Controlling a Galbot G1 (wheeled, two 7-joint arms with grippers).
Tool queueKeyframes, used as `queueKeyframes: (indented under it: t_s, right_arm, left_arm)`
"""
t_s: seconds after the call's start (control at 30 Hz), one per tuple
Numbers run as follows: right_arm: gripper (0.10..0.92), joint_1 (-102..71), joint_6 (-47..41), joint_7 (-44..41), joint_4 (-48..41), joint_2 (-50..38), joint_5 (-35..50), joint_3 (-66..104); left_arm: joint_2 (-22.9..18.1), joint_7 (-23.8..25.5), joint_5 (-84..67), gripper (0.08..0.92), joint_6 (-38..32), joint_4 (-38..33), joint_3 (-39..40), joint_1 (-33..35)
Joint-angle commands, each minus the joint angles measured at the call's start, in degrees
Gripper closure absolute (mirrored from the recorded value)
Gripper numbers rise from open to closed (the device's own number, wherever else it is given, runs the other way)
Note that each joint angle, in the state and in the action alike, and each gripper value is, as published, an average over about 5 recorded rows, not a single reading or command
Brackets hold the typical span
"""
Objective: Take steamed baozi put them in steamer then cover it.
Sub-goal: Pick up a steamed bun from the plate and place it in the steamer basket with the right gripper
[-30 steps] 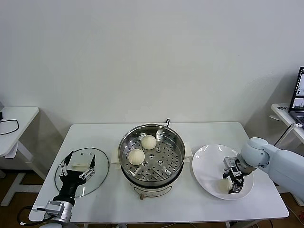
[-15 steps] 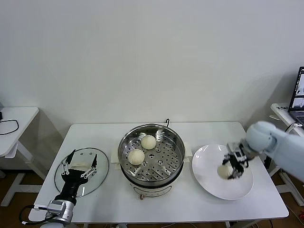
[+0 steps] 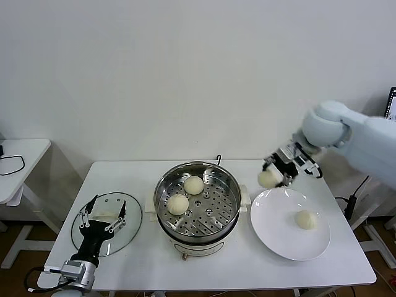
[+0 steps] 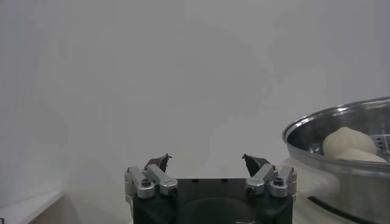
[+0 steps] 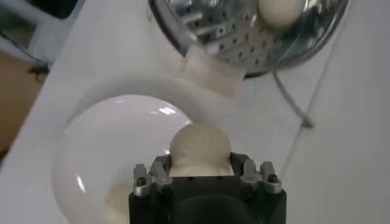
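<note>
Steel steamer (image 3: pixel 198 204) sits at the centre of the white table (image 3: pixel 142 272), its perforated tray holding two baozi: one (image 3: pixel 193 184) toward the back, one (image 3: pixel 178 204) toward the left. A white base (image 3: pixel 198 250) shows under the pot's front edge.

Right of the steamer lies a white plate (image 3: pixel 275 238) with one baozi (image 3: pixel 304 219) on its right half. Above the plate's upper left rim, the right gripper (image 3: pixel 275 174) hangs in the air, pinching a fourth baozi (image 3: pixel 268 179) between its fingers. In the right wrist view that bun (image 5: pixel 199 146) fills the gap between the fingers, with the plate (image 5: pixel 103 146) and the steamer's rim (image 5: pixel 244 55) below it. Open table separates the held bun from the pot.

At the lower left of the frame the glass cover (image 3: pixel 130 232) lies flat on the table, just beside the steamer. The left gripper (image 3: pixel 103 212) hovers over it with fingers spread wide, nothing between them; the left wrist view shows the two fingertips (image 4: pixel 159 163) well apart.

A small side table (image 3: pixel 18 164) stands at the far left edge, and a laptop's edge (image 3: pixel 391 102) shows at the far right.
</note>
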Motion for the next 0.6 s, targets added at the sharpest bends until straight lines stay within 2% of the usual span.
queueKeyframes:
  t_s: [0.03,0.37,0.6]
  right_arm:
    - [0.364,9.66,15.43,2.74,2.48,12.88,-4.46,-7.1]
    - [0.361,7.23,23.23,8.49,0.04,22.3,-7.8,-8.77]
    - [0.358,3.54,24.98,10.77,0.91,24.76,-9.72,-9.51]
  left_arm:
    - [-0.01,0.15,0.02,0.177,-0.02,0.67,-0.32,0.05]
    - [-0.01,0.61,-0.02,0.177,-0.21,1.44,-1.19,-0.07]
    - [0.23,1.15,-0.38,0.177,-0.38,2.87,-2.53,-0.39]
